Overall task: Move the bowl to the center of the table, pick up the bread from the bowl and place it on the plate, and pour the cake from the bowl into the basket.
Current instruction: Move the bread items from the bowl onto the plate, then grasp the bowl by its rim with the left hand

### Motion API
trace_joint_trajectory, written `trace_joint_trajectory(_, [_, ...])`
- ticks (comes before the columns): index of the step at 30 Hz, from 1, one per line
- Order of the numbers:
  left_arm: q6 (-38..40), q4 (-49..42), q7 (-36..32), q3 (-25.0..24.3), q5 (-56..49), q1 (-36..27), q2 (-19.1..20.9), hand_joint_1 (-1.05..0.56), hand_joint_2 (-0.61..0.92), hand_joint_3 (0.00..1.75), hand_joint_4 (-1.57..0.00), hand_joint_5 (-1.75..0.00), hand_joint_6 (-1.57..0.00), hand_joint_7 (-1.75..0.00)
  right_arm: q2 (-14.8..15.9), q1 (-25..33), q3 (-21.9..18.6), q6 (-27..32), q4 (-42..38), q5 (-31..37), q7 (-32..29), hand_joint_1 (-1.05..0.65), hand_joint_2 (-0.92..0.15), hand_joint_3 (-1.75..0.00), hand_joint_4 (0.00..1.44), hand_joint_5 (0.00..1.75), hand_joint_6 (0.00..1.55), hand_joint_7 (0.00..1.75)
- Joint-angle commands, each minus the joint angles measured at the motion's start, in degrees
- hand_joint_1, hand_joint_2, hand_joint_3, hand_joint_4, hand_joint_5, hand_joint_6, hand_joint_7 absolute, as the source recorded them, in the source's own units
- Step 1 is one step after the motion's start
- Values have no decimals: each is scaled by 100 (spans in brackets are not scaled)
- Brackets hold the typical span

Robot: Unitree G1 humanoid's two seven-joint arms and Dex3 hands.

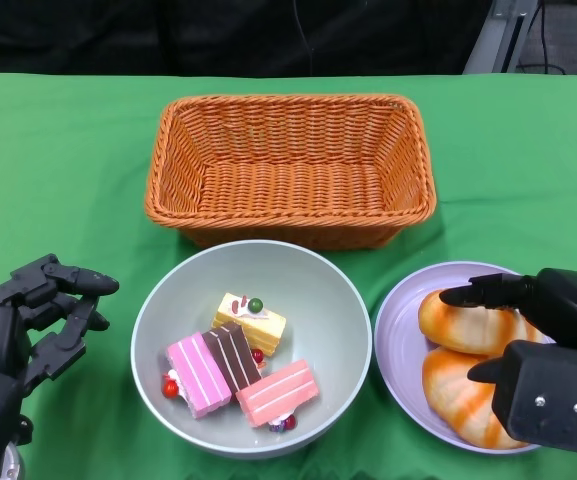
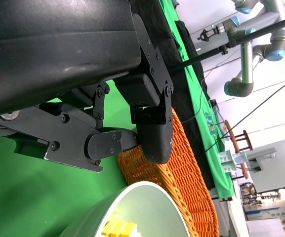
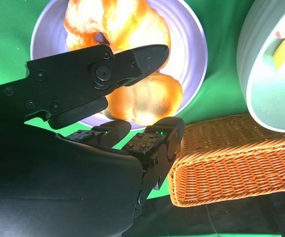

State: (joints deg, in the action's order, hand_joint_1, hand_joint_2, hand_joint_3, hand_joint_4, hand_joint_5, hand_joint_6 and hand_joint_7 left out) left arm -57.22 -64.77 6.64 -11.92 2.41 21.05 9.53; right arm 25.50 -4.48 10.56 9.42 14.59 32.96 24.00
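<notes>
A pale grey bowl [image 1: 168,300] sits at the table's front centre and holds several cake slices [image 1: 238,365]. Two bread rolls [image 1: 465,325] lie on a lavender plate [image 1: 396,340] to its right. My right hand [image 1: 543,355] hovers over the plate with fingers apart, holding nothing; the right wrist view shows its fingers [image 3: 137,61] just above the bread [image 3: 132,29]. My left hand [image 1: 28,320] is closed beside the bowl's left side, apart from it. An orange wicker basket [image 1: 293,165] stands empty behind the bowl.
A green cloth [image 1: 58,170] covers the table. Beyond the far edge is dark background. The left wrist view shows robot arms [image 2: 251,54] and stools in the room beyond the table.
</notes>
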Motion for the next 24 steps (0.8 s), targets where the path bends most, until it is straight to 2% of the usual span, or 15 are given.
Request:
trace_joint_trajectory(1, [1,-41,-13,-54,46,0,112,-8,84,53,-75,-138,-90,-93,104,-11,-34,131,245,-59,147,-66,-92,-7,41,0,47,0])
trace_joint_trajectory(7, [-82,-59,41,-59,65,-2,110,-7,82,56,-76,-135,-89,-94,78,93,-64,304,587,-1,156,-68,-92,-7,37,0,44,0])
trace_joint_trajectory(15, [-45,-42,68,-45,70,-14,98,-10,84,55,-74,-139,-88,-95,-106,244,-262,297,1067,-93,-219,-58,-92,-7,46,5,47,2])
trace_joint_trajectory(16, [-48,-44,62,-44,66,-15,100,-10,84,55,-74,-139,-88,-95,-304,296,-353,2,969,-318,-534,-58,-92,-7,47,5,48,2])
trace_joint_trajectory(17, [-50,-45,58,-43,63,-16,101,-10,84,54,-74,-139,-88,-95,-451,336,-422,-232,888,-492,-778,-51,-90,-5,56,9,54,4])
trace_joint_trajectory(19, [-62,-54,37,-36,42,-10,100,-10,84,53,-74,-139,-88,-95,-739,359,-548,-680,630,-915,-1150,-47,-89,-3,61,11,57,5])
trace_joint_trajectory(21, [-75,-64,14,-26,20,-3,97,-10,84,52,-74,-140,-88,-95,-908,336,-622,-999,375,-1249,-1323,-39,-91,-3,67,13,62,6])
trace_joint_trajectory(23, [-78,-66,9,-24,15,-2,97,-10,84,52,-74,-140,-88,-95,-930,326,-640,-1159,259,-1353,-1392,-37,-91,-2,68,13,63,6])
trace_joint_trajectory(24, [-96,-54,114,-28,75,2,67,-10,84,52,-74,-140,-88,-95,-1126,270,-726,-1461,-56,-1896,-1314,-35,-92,-2,70,14,66,7])
